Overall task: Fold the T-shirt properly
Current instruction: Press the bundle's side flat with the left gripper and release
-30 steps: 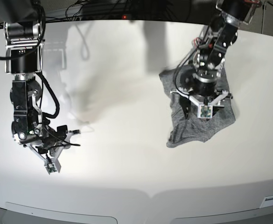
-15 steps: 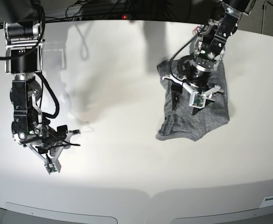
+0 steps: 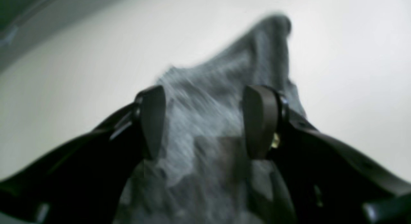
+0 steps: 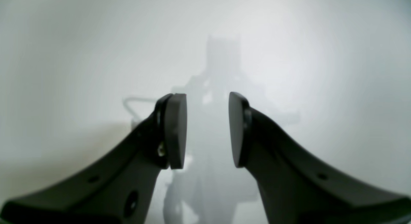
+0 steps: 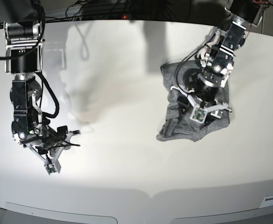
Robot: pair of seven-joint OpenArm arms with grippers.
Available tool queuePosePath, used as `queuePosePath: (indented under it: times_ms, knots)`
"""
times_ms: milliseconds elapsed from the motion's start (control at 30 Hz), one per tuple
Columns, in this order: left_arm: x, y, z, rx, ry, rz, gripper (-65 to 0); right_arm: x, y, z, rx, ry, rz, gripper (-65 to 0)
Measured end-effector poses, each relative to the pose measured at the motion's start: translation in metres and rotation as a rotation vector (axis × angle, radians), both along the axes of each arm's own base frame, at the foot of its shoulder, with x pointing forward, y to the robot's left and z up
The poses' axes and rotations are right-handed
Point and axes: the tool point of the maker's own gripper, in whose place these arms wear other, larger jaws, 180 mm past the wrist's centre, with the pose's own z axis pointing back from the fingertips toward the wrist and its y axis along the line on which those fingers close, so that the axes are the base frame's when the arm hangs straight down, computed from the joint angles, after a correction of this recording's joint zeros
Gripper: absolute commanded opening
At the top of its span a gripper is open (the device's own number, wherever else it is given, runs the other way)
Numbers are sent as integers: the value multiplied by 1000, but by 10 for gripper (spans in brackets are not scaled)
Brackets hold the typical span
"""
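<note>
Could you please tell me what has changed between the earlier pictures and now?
Since one second ago, the grey T-shirt has shifted toward the left and slightly up in the base view. The left fingers are open over it, with no visible grip. The right fingers stayed where they were.

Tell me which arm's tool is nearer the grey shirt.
Left. The left tool hangs open over the grey shirt, while the right tool is off to the shirt's side, with bare white table between them.
</note>
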Motion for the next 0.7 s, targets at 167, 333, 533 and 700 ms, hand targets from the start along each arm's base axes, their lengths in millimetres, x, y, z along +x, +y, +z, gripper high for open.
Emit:
queuePosePath:
  times_ms: [167, 333, 533, 700]
  knots:
    - [12, 1, 40, 37, 30, 8, -277, 6, 15, 9, 67, -60, 47, -429]
    - [13, -2, 96, 63, -13, -7, -277, 4, 20, 8, 58, -53, 98, -429]
    - [-7, 18, 116, 118, 17, 33, -277, -15, 13, -8, 22, 30, 101, -429]
    - [-34, 81, 107, 209, 53, 183, -277, -57, 11, -15, -47, 49, 163, -429]
